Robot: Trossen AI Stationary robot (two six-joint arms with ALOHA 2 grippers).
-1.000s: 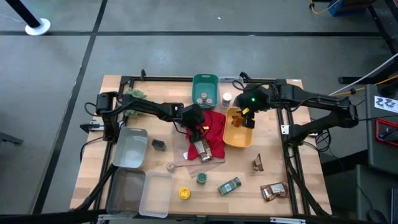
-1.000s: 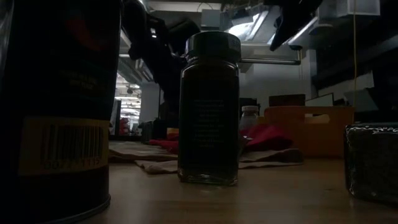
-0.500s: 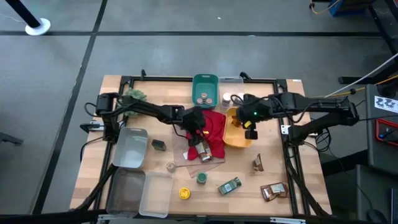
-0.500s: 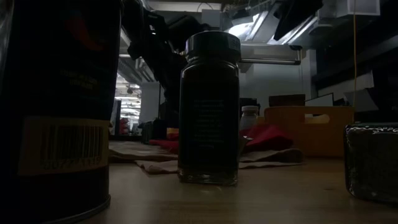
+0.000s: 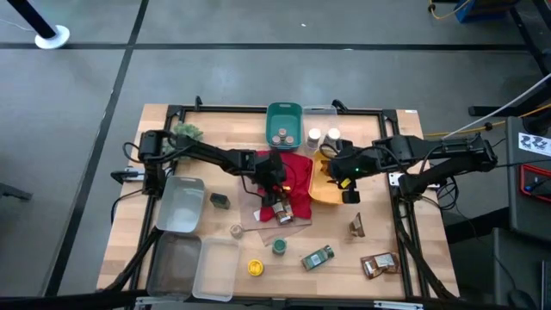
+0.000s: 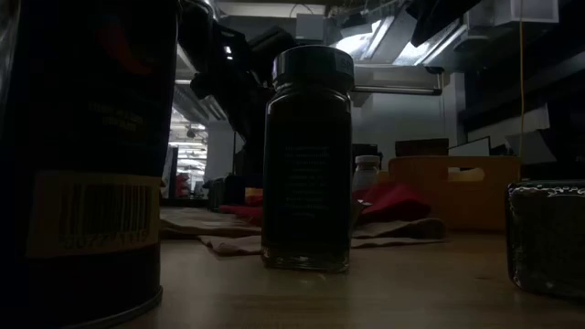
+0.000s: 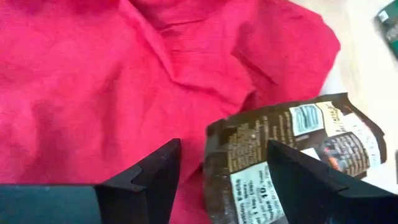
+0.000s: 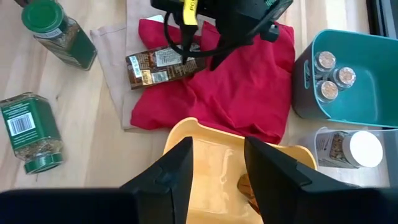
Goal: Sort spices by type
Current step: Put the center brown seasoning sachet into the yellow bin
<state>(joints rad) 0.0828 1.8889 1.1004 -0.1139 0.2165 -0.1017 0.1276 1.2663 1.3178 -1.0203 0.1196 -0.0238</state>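
Working across the high view from the left: my left gripper (image 5: 276, 191) sits at frame centre, over the red cloth (image 5: 297, 176), fingers spread and empty. In the left wrist view the brown foil packet (image 7: 292, 155) lies just ahead of the open fingers, partly on the cloth, not yet between them. I judge this is the pick in hand. To do it well I'd come down square to the packet's short edge, so one finger lands each side, and keep the tips from snagging the cloth folds; foil will likely crumple, so a gentle squeeze near the top seam seems safest.

Right of centre, my right gripper (image 5: 349, 182) hovers over the yellow bin (image 5: 324, 194), fingers apart with nothing between them. I'd hold it there, clear of the left arm's path.

Other spices wait lower in frame: a green-lidded jar (image 5: 279, 247), a lying jar (image 5: 318, 257), more packets (image 5: 379, 264) at lower right, and jars in the teal bin (image 5: 284, 114) above.
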